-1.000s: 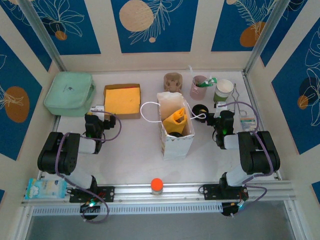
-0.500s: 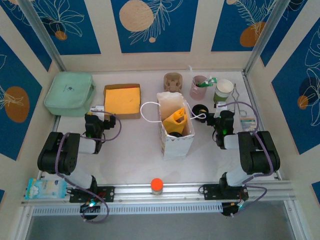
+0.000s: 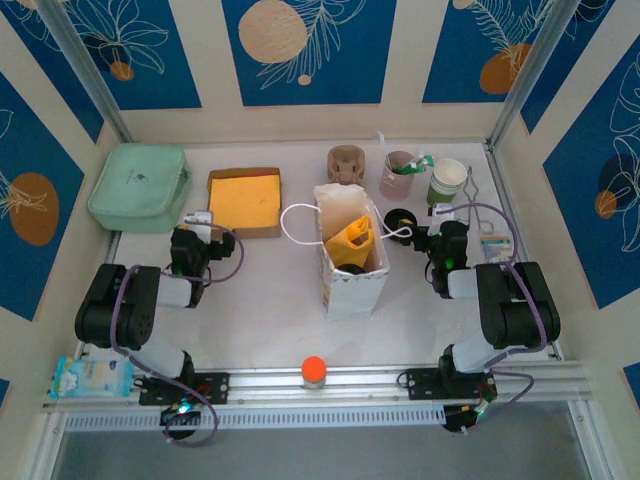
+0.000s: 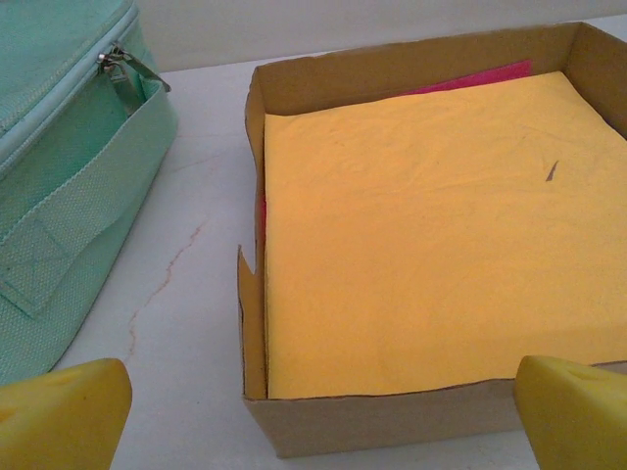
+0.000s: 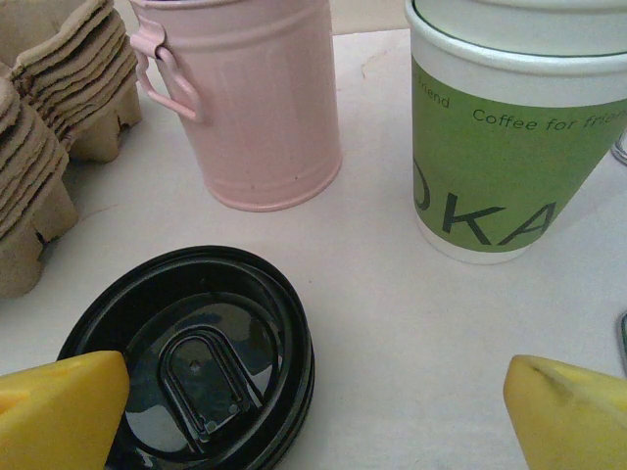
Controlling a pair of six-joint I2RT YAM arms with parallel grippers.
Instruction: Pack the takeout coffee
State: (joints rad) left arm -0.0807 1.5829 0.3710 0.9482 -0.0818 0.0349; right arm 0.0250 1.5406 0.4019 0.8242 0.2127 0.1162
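Both hands are released: your left hand (image 4: 313,416) waits before the cardboard box (image 4: 392,426), while your right hand (image 5: 313,416) brackets the black lid (image 5: 196,357) at lower left, presumably lined up to grasp it.

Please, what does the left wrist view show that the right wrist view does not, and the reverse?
Left wrist, not right: a cardboard box of yellow sheets, a mint-green zipped bag. Right wrist, not left: a black lid, a pink pail, a green paper cup, stacked pulp cup carriers. Both: white table; yellow-tipped open left hand and right hand respectively.
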